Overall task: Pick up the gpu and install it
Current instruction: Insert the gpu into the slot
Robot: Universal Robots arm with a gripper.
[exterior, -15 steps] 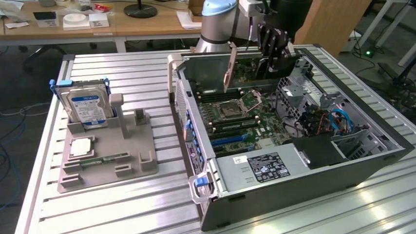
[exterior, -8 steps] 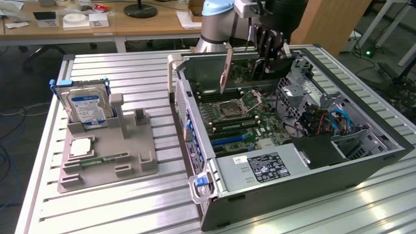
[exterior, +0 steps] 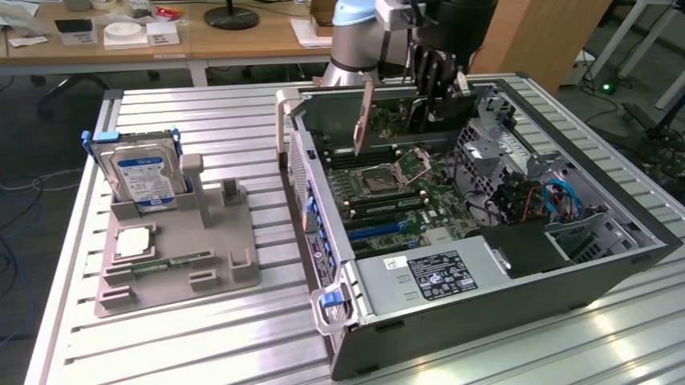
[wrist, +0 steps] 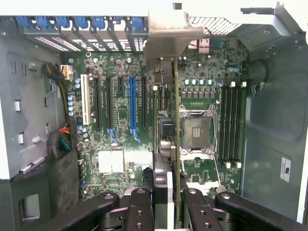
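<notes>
While the blue-labelled hard drive sits in its holder at the exterior view's left, the pincer grips the gpu upright over the motherboard, between blue slot and CPU socket; descending misaligned, it might hit the open socket.

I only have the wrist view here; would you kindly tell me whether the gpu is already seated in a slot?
Observer: Not yet. The gripper holds the gpu hanging over the motherboard, and it looks clear of the slots.
Operator: Thanks. Does anything sit beside the computer case?
Observer: Yes, a grey fixture on the exterior view's left of the computer case holds a hard drive standing upright.
Operator: Is anything else in it?
Observer: A processor lies flat, nearer the camera than the drive.
</notes>
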